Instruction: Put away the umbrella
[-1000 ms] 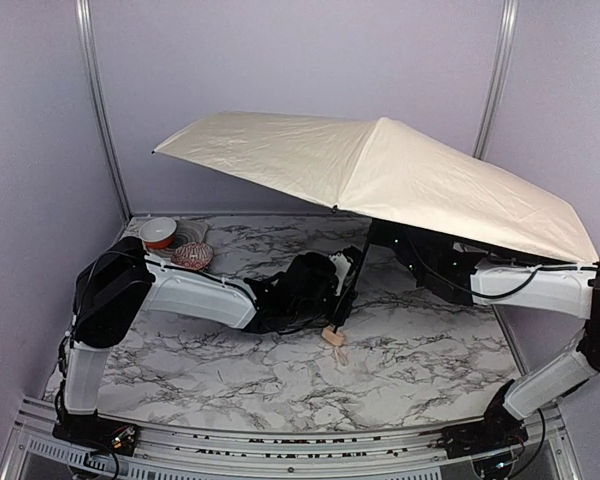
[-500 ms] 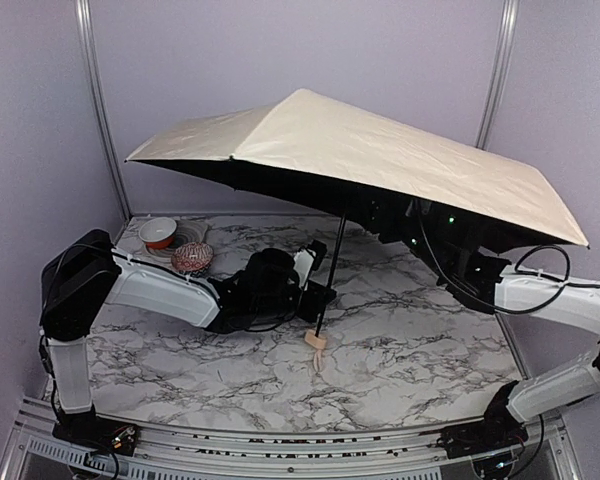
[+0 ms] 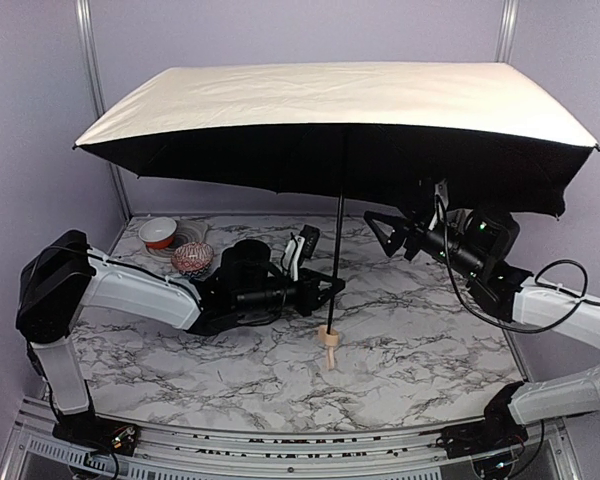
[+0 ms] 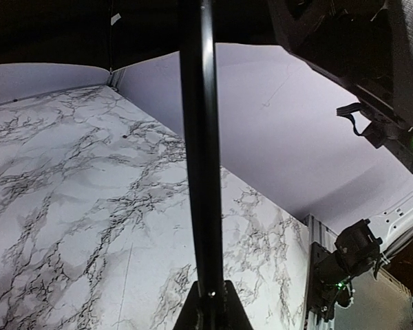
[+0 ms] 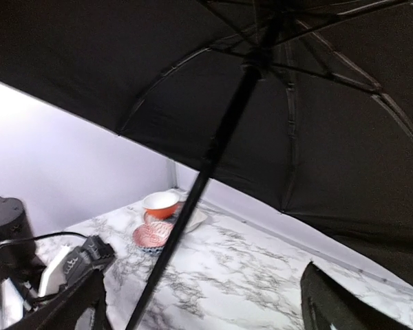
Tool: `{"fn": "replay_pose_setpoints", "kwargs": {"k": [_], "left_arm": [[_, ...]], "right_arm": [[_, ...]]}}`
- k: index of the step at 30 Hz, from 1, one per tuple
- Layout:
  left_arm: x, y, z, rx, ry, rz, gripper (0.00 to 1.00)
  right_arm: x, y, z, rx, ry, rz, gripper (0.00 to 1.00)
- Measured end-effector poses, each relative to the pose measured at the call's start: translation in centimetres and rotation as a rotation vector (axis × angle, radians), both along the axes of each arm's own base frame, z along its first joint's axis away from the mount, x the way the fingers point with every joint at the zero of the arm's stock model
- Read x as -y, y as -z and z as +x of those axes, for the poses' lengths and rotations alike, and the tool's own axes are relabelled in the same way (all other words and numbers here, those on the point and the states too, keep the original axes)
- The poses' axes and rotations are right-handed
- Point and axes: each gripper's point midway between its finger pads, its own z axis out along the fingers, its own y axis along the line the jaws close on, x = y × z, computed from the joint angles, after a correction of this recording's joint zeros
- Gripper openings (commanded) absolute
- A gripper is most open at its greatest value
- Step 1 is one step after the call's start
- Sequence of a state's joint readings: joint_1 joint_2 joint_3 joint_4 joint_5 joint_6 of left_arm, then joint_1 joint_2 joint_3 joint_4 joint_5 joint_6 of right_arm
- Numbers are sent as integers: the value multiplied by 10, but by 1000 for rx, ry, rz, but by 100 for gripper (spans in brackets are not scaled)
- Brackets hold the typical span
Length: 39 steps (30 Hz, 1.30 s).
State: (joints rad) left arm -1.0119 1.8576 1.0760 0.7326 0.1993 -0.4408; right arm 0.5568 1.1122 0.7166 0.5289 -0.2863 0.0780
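My left pincer [image 3: 330, 287] clamps the thin shaft [image 3: 338, 240] low down; the right pincer [image 3: 380, 233] gapes free. The open umbrella [image 3: 340, 150] stands over the table [image 3: 430, 350] (probably light, top-heavy, floppy canopy [image 3: 310, 95]), so I'd grip the stiff shaft

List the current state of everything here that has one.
umbrella: fully open, canopy up, shaft roughly upright
left gripper: shut on the umbrella's shaft, just above the handle
right gripper: open, clear of the shaft
orange bowl: upright, far left corner
patterned bowl: on the table beside it
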Motion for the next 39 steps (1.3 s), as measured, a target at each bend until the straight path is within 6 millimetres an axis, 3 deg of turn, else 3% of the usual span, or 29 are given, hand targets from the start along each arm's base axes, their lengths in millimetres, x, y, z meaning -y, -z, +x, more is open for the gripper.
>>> {"fn": "replay_pose_setpoints", "kwargs": {"k": [6, 12, 17, 27, 33, 39], "left_arm": [[1, 1, -23, -17, 79, -48, 0], [4, 2, -54, -8, 167, -58, 0], [5, -7, -72, 21, 223, -85, 0], [8, -26, -83, 72, 258, -149, 0], [9, -29, -85, 82, 263, -160, 0], [9, -29, -85, 84, 263, -163, 0]], "right_arm": [[-18, -20, -12, 25, -147, 56, 100], [-27, -55, -5, 53, -218, 149, 98], [-31, -69, 2, 47, -263, 208, 93], [-32, -85, -1, 26, -353, 356, 83], [-37, -100, 9, 6, -402, 446, 81], [-40, -113, 16, 8, -442, 516, 71]]}}
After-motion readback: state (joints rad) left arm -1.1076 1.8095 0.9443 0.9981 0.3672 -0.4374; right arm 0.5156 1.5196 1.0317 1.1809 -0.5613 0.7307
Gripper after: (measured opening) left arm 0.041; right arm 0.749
